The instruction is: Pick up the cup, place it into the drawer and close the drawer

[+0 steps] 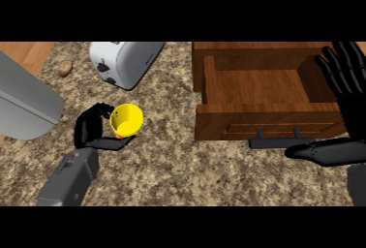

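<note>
Nearest me, two grey forearms come in from the lower edge, one on each side. The left hand (pixel 91 128) sits over the speckled counter (pixel 186 174) with its fingers and thumb curled round the one yellow cup (pixel 127 119), which is tipped on its side so its open mouth shows. The cup is left of the drawer, well apart from it, not yet inside.

The right hand (pixel 342 97) is at the far right, fingers straight and spread, thumb stretched out low toward the drawer's front; it holds nothing.

Between the hands stands one wooden drawer (pixel 268 121), pulled open, with one dark handle (pixel 280 141) on two posts at its front.

Farther back there is one white toaster (pixel 125 60), beyond the cup. Left of it lies one small brown round thing (pixel 65 68); I cannot tell what it is. One large grey object (pixel 25 104) fills the left edge.
</note>
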Action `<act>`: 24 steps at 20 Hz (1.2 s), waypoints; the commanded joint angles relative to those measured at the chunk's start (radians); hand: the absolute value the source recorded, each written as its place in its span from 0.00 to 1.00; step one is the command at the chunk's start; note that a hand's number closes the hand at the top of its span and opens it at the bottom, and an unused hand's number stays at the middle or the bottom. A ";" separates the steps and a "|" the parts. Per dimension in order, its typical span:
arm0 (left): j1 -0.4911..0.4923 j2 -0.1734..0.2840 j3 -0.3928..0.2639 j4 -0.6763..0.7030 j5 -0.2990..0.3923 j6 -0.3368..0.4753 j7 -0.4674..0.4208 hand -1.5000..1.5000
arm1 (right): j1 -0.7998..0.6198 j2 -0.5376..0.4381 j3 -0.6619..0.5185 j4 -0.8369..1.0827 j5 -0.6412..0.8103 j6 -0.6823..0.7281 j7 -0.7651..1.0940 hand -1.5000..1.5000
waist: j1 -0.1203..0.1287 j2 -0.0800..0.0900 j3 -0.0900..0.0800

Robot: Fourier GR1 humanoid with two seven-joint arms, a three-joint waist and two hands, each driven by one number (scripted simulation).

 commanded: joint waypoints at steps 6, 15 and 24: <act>-0.180 -0.074 -0.064 -0.245 0.006 0.067 0.198 1.00 | 0.041 0.009 0.000 0.000 0.041 -0.007 -0.036 0.00 | 0.017 -0.008 0.003; -0.359 -0.157 -0.222 -0.474 0.034 0.260 0.570 1.00 | 0.001 -0.012 -0.023 0.005 0.003 0.012 -0.004 0.00 | 0.008 -0.009 0.002; -0.674 -0.158 -0.273 -0.236 0.062 0.453 0.748 1.00 | -0.029 -0.002 -0.019 0.064 0.032 0.008 -0.052 0.00 | -0.023 0.005 0.002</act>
